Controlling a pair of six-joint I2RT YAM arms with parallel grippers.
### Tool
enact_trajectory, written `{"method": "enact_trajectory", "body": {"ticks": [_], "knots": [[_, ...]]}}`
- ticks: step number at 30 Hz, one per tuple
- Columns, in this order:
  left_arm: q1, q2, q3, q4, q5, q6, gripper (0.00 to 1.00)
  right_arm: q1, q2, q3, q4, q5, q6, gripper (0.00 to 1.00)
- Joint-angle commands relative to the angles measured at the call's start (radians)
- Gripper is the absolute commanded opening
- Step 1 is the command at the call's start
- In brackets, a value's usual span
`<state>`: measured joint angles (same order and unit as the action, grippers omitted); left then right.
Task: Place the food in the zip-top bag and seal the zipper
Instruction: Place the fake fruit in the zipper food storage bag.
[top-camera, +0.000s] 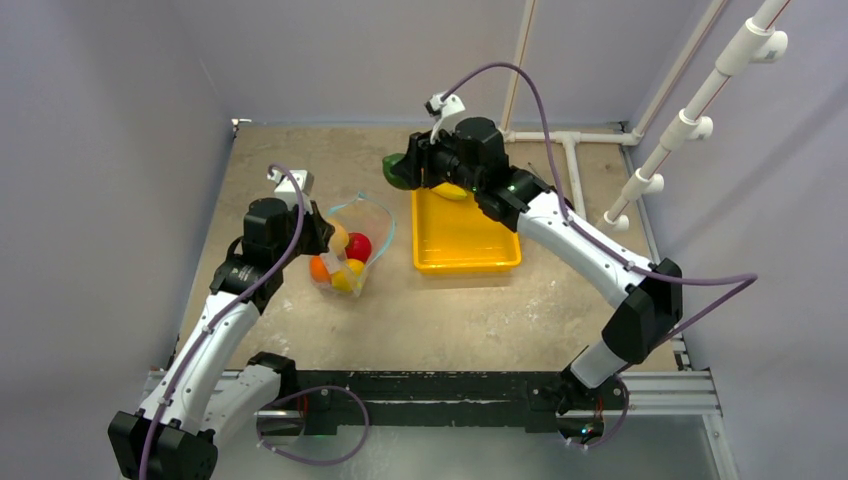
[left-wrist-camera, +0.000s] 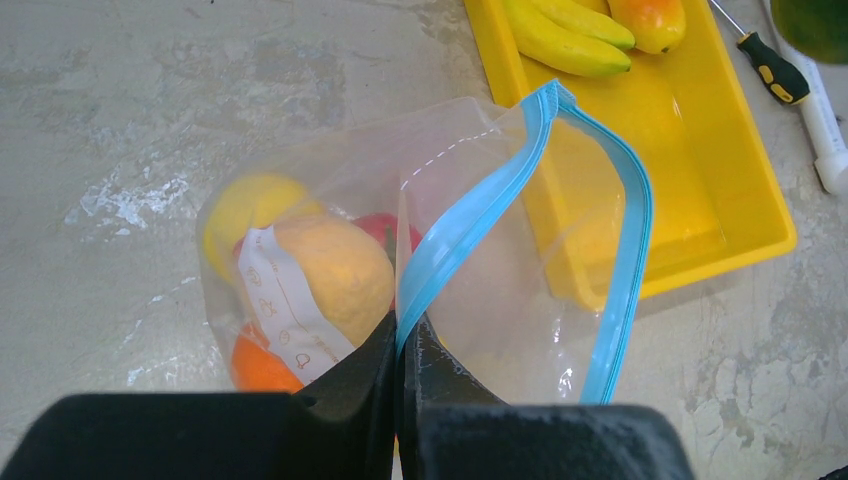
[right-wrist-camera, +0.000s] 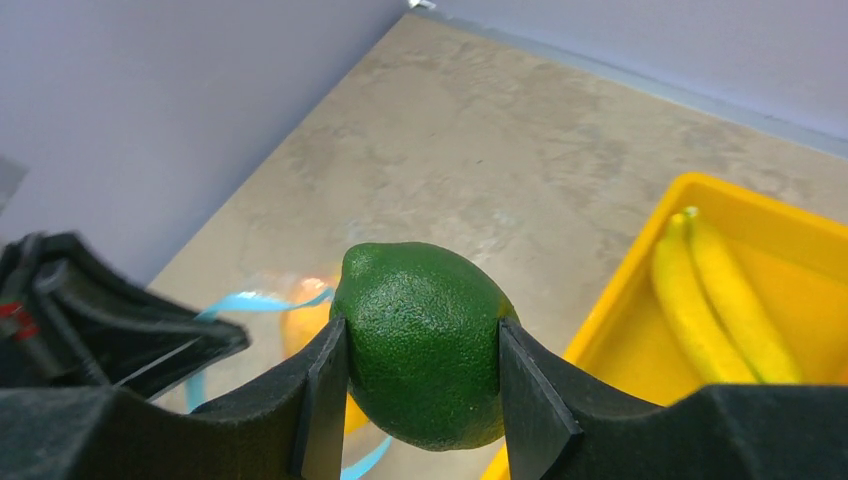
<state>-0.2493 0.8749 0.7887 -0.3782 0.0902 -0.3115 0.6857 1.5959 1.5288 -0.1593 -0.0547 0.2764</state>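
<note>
The clear zip-top bag (left-wrist-camera: 500, 300) stands open on the table, left of the yellow tray. My left gripper (left-wrist-camera: 403, 335) is shut on its teal-blue zipper (left-wrist-camera: 470, 220) and holds that edge of the mouth up. Inside the bag lie a yellow lemon (left-wrist-camera: 335, 270), an orange (left-wrist-camera: 260, 365), a red apple (top-camera: 358, 246) and another yellow fruit (left-wrist-camera: 245, 205). My right gripper (right-wrist-camera: 422, 350) is shut on a dark green toy fruit (right-wrist-camera: 422, 300), held in the air near the tray's far left corner (top-camera: 395, 172). Bananas (right-wrist-camera: 715, 300) and a mango (left-wrist-camera: 650, 20) lie in the tray.
The yellow tray (top-camera: 465, 262) sits in the middle of the table, right of the bag (top-camera: 350, 250). A screwdriver with a black and yellow handle (left-wrist-camera: 775, 70) lies beyond the tray beside a white pipe. White pipes run along the far right.
</note>
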Motion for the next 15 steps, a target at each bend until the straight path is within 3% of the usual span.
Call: {"method": "enact_trajectory", "body": {"ticks": [1, 15], "knots": [[-0.002, 0.0, 0.0, 0.035, 0.008, 0.012, 0.0, 0.039, -0.063, -0.017, 0.003, -0.096, 0.007, 0.09], [-0.002, 0.01, 0.0, 0.032, 0.009, 0.012, 0.0, 0.174, -0.058, -0.071, 0.02, -0.12, 0.031, 0.13]]}}
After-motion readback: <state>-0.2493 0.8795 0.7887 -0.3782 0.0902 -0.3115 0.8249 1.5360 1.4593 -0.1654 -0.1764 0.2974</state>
